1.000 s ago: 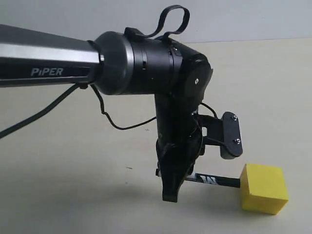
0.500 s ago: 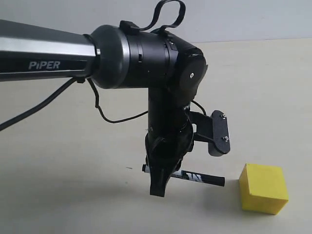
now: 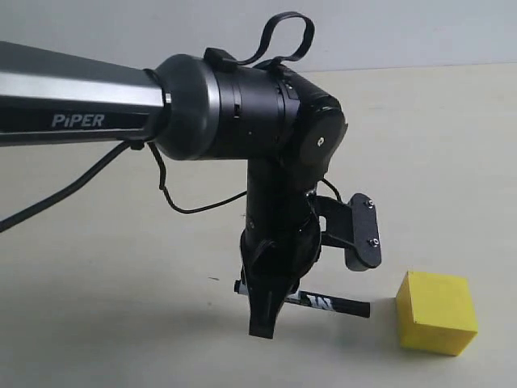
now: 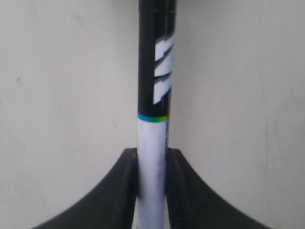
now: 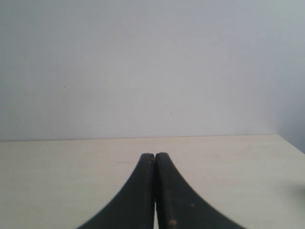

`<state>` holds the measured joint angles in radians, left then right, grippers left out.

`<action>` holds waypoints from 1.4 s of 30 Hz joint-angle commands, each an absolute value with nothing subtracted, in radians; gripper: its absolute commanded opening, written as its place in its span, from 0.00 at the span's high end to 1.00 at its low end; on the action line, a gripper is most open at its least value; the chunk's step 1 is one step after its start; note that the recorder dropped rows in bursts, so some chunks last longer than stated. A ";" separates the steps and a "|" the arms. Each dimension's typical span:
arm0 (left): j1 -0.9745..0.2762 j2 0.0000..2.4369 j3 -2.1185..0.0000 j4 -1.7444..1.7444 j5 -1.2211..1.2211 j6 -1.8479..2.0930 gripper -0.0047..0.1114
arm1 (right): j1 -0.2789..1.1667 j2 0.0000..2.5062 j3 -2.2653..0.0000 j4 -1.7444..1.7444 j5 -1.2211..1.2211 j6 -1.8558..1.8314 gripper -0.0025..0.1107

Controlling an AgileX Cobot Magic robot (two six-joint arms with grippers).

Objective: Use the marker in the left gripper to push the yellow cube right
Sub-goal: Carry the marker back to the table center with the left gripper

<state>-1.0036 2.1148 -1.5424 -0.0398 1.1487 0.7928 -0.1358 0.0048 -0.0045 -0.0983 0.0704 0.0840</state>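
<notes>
The yellow cube (image 3: pixel 436 312) rests on the table at the lower right of the exterior view. My left gripper (image 3: pixel 266 311) points down, shut on the marker (image 3: pixel 327 304), which lies level just above the table with its black end aimed at the cube. A small gap separates the marker's end from the cube's left face. In the left wrist view the marker (image 4: pixel 153 119) runs straight out from between the left gripper (image 4: pixel 152 160) fingers, white barrel clamped, black lettered half beyond. My right gripper (image 5: pixel 155 160) is shut on nothing and faces a bare wall.
The beige table (image 3: pixel 121 259) spreads around the arm. The thick black and grey arm marked "PiPER" (image 3: pixel 81 101) crosses the upper left. A black cable (image 3: pixel 174 198) loops under it. A black bracket (image 3: pixel 359 230) sticks out beside the left gripper, above the marker.
One second ago the marker's end touched the cube. The left gripper pulled left with the marker, opening a gap, and has since held almost still. The cube stayed put.
</notes>
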 commanded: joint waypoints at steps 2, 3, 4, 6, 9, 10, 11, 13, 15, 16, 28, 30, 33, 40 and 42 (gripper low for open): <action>-1.012 2.118 -1.528 -0.085 1.089 0.779 0.96 | -0.133 0.000 0.000 -0.097 0.065 0.081 0.98; -1.016 2.118 -1.528 -0.088 1.077 0.779 0.96 | -0.133 0.000 0.000 -0.097 0.065 0.081 0.98; -1.022 2.118 -1.528 -0.088 1.063 0.779 0.96 | -0.133 0.000 0.000 -0.097 0.065 0.081 0.98; -1.038 2.118 -1.528 -0.090 1.026 0.779 0.96 | -0.133 0.000 0.000 -0.097 0.065 0.081 0.98; -1.063 2.118 -1.528 -0.112 0.990 0.784 0.96 | -0.133 0.000 0.000 -0.097 0.065 0.081 0.98; -1.069 2.118 -1.528 -0.114 0.987 0.784 0.96 | -0.133 0.000 0.000 -0.097 0.065 0.081 0.98; -1.075 2.118 -1.528 -0.114 0.987 0.786 0.96 | -0.133 0.000 0.000 -0.097 0.065 0.081 0.98; -1.077 2.118 -1.528 -0.103 0.996 0.786 0.96 | -0.133 0.000 0.000 -0.097 0.065 0.081 0.98; -1.068 2.118 -1.528 -0.078 1.014 0.775 0.96 | -0.133 0.000 0.000 -0.097 0.065 0.081 0.98; -1.062 2.118 -1.528 -0.068 1.025 0.764 0.96 | -0.133 0.000 0.000 -0.097 0.065 0.081 0.98; -1.009 2.118 -1.528 -0.056 1.096 0.698 0.96 | -0.133 0.000 0.000 -0.097 0.065 0.081 0.98; -1.009 2.118 -1.528 -0.056 1.093 0.698 0.96 | -0.133 0.000 0.000 -0.097 0.065 0.081 0.98; -1.009 2.118 -1.528 -0.052 1.096 0.698 0.96 | -0.133 0.000 0.000 -0.097 0.065 0.081 0.98; -0.943 2.047 -1.528 0.040 1.093 0.503 0.96 | -0.133 0.000 0.000 -0.097 0.065 0.081 0.98; -0.893 2.012 -1.528 0.035 1.075 0.414 0.96 | -0.133 0.000 0.000 -0.097 0.065 0.081 0.98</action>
<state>-0.9573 2.0751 -1.5310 0.0214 1.0897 0.5372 -0.1358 0.0048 -0.0045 -0.0983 0.0704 0.0840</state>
